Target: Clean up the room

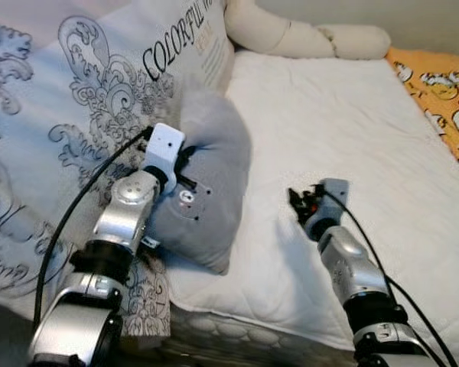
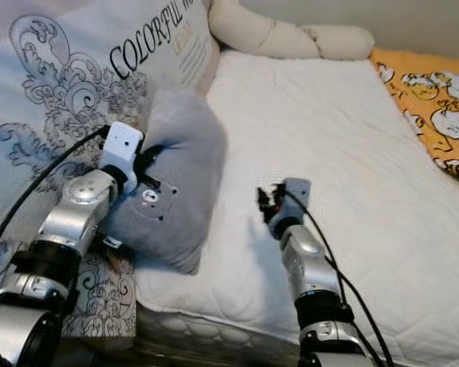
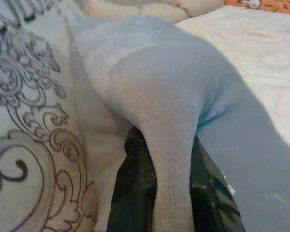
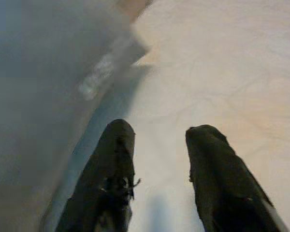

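Left hand (image 3: 171,193) pinches a fold of the grey pillow (image 1: 210,191); in the left wrist view the plush ridge runs between the two black fingers (image 3: 130,193), pressed tight on it. The pillow stands on edge at the near left corner of the bed (image 1: 329,138), leaning against the big patterned cushion (image 1: 53,130) at its 9 o'clock.

Right hand (image 4: 157,179) hovers low over the white mattress, at the pillow's 3 o'clock and apart from it, fingers spread and holding nothing.

Step in hand, my read: lift or reposition the grey pillow toward the head of the bed. To do it well, keep the pinch deep on the fold, since plush is soft and may slide out of a shallow grip. Lift before dragging, so the bottom edge does not catch the mattress seam. The right hand could support the far side, as the pillow looks floppy.

Around: the cream bolster (image 1: 291,34) lies at 12 o'clock along the headboard end, and the orange printed blanket (image 1: 444,92) at 2 o'clock on the far side. The patterned cushion crowds the left arm and may tip if the pillow pulls away. The left arm's cable (image 1: 84,199) hangs near that cushion, a possible snag.
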### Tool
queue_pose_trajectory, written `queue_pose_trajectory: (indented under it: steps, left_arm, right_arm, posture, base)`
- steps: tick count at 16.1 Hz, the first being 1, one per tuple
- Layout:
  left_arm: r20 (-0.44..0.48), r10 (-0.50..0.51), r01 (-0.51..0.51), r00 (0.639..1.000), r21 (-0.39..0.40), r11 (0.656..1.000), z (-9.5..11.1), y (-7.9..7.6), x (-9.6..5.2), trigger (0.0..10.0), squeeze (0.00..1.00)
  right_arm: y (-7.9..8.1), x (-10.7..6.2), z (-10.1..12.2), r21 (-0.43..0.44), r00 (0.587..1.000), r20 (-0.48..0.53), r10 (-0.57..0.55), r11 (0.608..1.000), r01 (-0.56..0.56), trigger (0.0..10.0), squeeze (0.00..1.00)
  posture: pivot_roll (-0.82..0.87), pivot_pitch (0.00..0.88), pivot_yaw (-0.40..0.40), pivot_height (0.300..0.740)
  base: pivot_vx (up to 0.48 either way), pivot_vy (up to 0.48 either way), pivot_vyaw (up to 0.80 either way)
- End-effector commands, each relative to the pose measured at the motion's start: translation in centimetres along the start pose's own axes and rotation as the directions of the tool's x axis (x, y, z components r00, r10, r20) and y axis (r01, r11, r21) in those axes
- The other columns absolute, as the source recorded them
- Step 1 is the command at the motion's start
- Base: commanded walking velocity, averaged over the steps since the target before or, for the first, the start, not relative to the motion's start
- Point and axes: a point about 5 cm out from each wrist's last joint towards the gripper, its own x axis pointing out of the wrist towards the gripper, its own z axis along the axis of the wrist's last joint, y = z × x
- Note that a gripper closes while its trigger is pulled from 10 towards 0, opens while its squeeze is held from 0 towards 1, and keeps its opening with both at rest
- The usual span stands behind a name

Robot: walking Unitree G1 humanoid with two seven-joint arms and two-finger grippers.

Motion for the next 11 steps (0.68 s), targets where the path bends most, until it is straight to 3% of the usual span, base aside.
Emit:
queue_pose_trajectory:
  steps: [1,3,4,7,8,10,11]
  left_arm:
    - [0.014,-0.015,0.013,1.000,0.091,0.996,0.8,0.8,0.4,10.0,0.00]
    - [-0.065,-0.045,0.059,0.997,0.239,0.969,0.6,2.3,0.6,10.0,0.00]
    - [-0.074,-0.042,0.060,0.996,0.254,0.965,0.6,2.6,0.6,10.0,0.00]
    - [-0.170,-0.036,0.093,0.985,0.344,0.934,0.8,4.8,0.5,10.0,0.00]
    - [-0.178,-0.030,0.095,0.984,0.363,0.927,1.0,5.2,0.5,10.0,0.00]
    - [-0.187,-0.035,0.114,0.982,0.429,0.896,1.3,5.3,0.6,10.0,0.00]
    - [-0.175,-0.048,0.117,0.983,0.404,0.907,1.5,5.2,0.8,10.0,0.00]
  right_arm:
    - [1.1,-0.2,0.9,-0.019,0.988,0.059,0.143,0.990,-0.143,10.0,1.00]
    - [2.4,-1.3,2.0,-0.071,0.909,0.057,0.412,0.910,-0.408,10.0,1.00]
    - [2.5,-1.5,2.1,-0.080,0.896,0.051,0.441,0.896,-0.437,10.0,1.00]
    - [2.5,-2.7,3.2,-0.134,0.814,0.002,0.582,0.806,-0.576,10.0,1.00]
    - [2.5,-2.9,3.4,-0.138,0.797,-0.009,0.604,0.788,-0.600,10.0,1.00]
    - [2.2,-2.9,3.4,-0.155,0.807,-0.033,0.590,0.794,-0.587,10.0,1.00]
    - [2.0,-2.8,3.1,-0.138,0.817,-0.053,0.574,0.806,-0.575,10.0,1.00]
  posture:
    - [0.16,0.000,-0.004,0.740]
    - [0.15,0.000,0.006,0.740]
    - [0.15,0.000,0.008,0.740]
    - [0.15,0.000,0.015,0.740]
    - [0.14,0.000,0.016,0.740]
    - [0.14,0.000,0.022,0.740]
    - [0.13,0.000,0.027,0.740]
  base:
    - [0.000,0.000,0.00]
    - [0.000,0.000,0.00]
    - [0.000,0.000,0.00]
    - [0.000,0.000,0.00]
    - [0.000,0.000,0.00]
    - [0.000,0.000,0.00]
    - [0.000,0.000,0.00]
